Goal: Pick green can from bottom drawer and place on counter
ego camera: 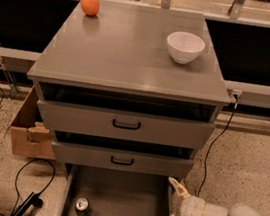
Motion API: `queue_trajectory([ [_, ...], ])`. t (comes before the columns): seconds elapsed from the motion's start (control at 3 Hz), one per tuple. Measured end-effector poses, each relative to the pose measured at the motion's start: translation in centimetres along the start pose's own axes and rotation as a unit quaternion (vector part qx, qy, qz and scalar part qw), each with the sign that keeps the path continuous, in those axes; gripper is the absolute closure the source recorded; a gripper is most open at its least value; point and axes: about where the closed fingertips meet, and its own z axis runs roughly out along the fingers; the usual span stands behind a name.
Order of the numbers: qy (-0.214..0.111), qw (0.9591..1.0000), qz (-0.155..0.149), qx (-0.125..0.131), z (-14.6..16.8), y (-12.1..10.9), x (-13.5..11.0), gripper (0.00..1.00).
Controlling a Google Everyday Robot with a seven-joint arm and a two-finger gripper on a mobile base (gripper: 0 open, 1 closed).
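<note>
The green can (81, 207) stands upright in the open bottom drawer (127, 195), near its left wall, silver top showing. My gripper (170, 208) is open and empty at the drawer's right edge, fingers spread and pointing left, well to the right of the can. The white arm runs off to the lower right. The counter (128, 53) is the grey cabinet top above.
An orange (90, 6) sits at the counter's back left and a white bowl (185, 47) at its back right. Two upper drawers with black handles (126, 125) stand slightly open. A cardboard box (28, 129) and cables lie on the floor to the left.
</note>
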Motion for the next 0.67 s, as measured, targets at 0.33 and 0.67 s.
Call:
queue_trajectory([
  [0.33,-0.011,0.9998,0.007,-0.014,7.0,-0.3,5.3,0.00],
  [0.67,-0.021,0.9990,0.023,-0.034,13.2,-0.1,8.7,0.00],
])
